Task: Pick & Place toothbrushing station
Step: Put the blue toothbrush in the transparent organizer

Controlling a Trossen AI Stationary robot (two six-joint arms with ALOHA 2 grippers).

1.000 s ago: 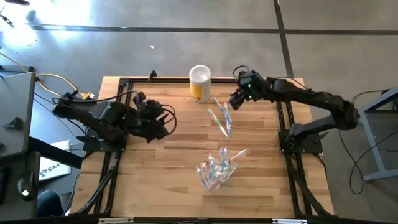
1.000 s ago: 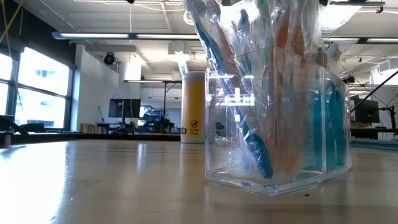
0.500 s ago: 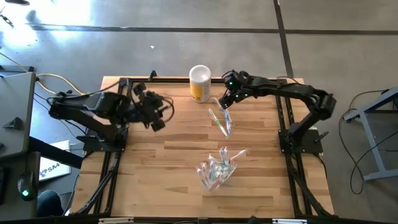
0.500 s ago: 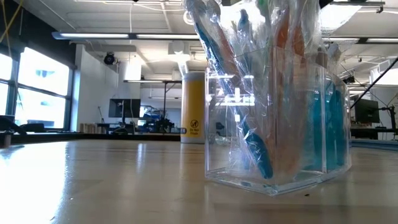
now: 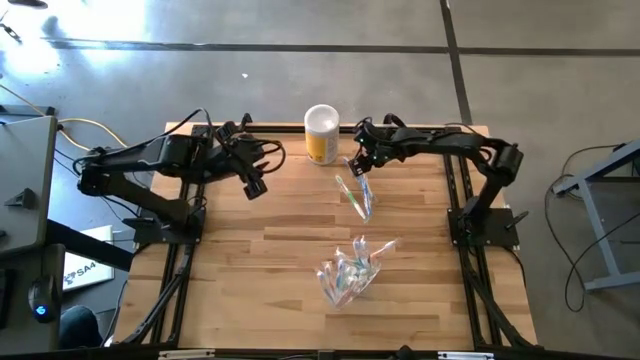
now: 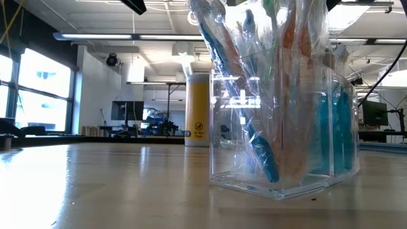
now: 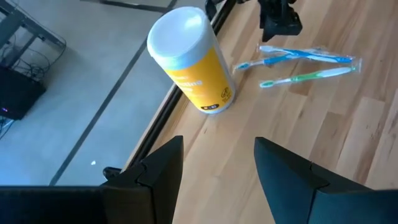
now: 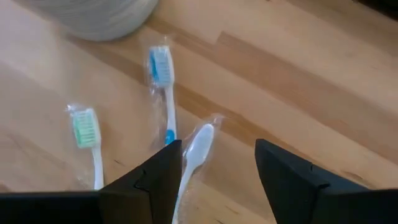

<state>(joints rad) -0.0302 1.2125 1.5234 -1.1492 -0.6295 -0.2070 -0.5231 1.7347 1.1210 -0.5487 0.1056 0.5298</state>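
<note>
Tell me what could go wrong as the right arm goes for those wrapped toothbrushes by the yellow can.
1. The wrapped toothbrushes lie close together, and the right gripper hovers over them with jaws open, so it may catch two at once or only the slippery wrapping.
2. The yellow canister stands close beside them, so the arm might knock it.
3. The left gripper waits close by, and the arms could crowd each other.

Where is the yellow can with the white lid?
In the high view, the yellow can stands at the table's far edge, near the middle, between the two grippers. The loose toothbrushes lie on the wood just beside it, toward the right arm's side.
</note>
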